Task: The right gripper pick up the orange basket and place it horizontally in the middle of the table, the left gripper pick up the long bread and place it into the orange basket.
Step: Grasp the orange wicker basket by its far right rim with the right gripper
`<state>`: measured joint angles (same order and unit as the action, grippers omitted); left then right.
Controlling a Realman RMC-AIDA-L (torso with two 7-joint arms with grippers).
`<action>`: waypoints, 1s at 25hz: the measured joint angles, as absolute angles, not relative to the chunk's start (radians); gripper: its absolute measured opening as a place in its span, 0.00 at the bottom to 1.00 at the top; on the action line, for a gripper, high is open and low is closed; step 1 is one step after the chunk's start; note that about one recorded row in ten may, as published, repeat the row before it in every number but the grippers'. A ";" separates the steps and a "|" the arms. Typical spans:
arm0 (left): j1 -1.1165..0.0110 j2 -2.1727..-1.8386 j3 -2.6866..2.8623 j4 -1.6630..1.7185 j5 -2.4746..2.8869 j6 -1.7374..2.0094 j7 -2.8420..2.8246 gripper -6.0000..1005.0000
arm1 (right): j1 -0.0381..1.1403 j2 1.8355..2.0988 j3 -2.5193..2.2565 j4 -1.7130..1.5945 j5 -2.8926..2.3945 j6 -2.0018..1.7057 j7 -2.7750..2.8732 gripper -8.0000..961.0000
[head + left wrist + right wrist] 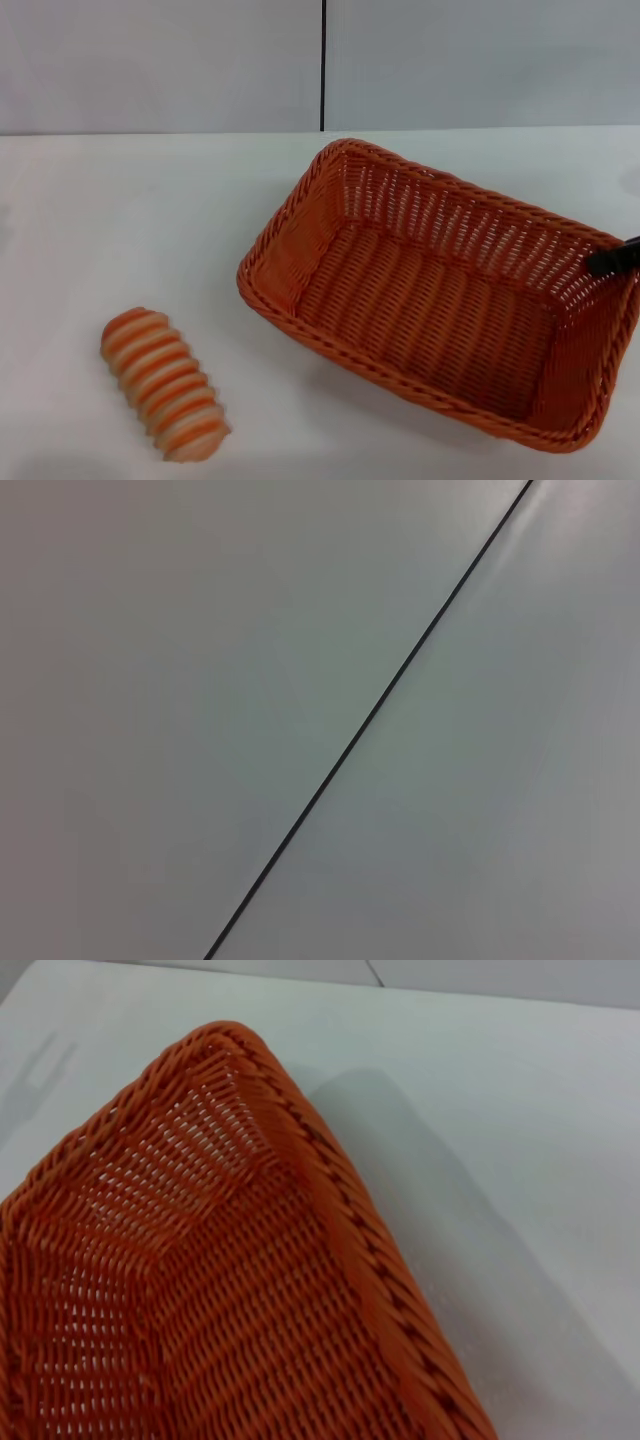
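The orange basket [440, 300] sits right of centre in the head view, turned at an angle, its long side running towards the front right. A black tip of my right gripper [612, 258] rests on the basket's right rim, and only that tip shows. In the right wrist view the basket [200, 1290] fills the lower left of the frame from close up. Its shadow falls well apart from the rim, but it still stands on the table [120, 220]. The long bread [163, 384], striped orange and cream, lies at the front left, apart from the basket. My left gripper is out of view.
A grey wall with a dark vertical seam [323, 65] stands behind the table. The left wrist view shows only that wall and its seam [370, 720]. Bare white tabletop [500, 1110] stretches between the bread and the basket.
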<state>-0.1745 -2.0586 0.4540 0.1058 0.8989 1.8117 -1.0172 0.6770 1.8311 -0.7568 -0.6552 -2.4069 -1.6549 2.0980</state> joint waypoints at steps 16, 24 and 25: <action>-0.176 -2.059 0.451 0.108 0.896 1.807 -1.018 0.82 | 0.616 1.875 -0.741 -0.782 -2.395 -1.642 1.893 0.19; -0.178 -2.059 0.451 0.107 0.896 1.807 -1.018 0.82 | 0.605 1.882 -0.657 -0.799 -2.364 -1.673 1.835 0.19; -0.181 -2.059 0.451 0.107 0.895 1.807 -1.018 0.82 | 0.603 1.881 -0.649 -0.799 -2.351 -1.682 1.830 0.19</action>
<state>-0.1806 -2.0585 0.4509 0.1070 0.8952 1.8067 -1.0178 0.6035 1.8805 -0.6492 -0.7986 -2.3512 -1.6816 1.8296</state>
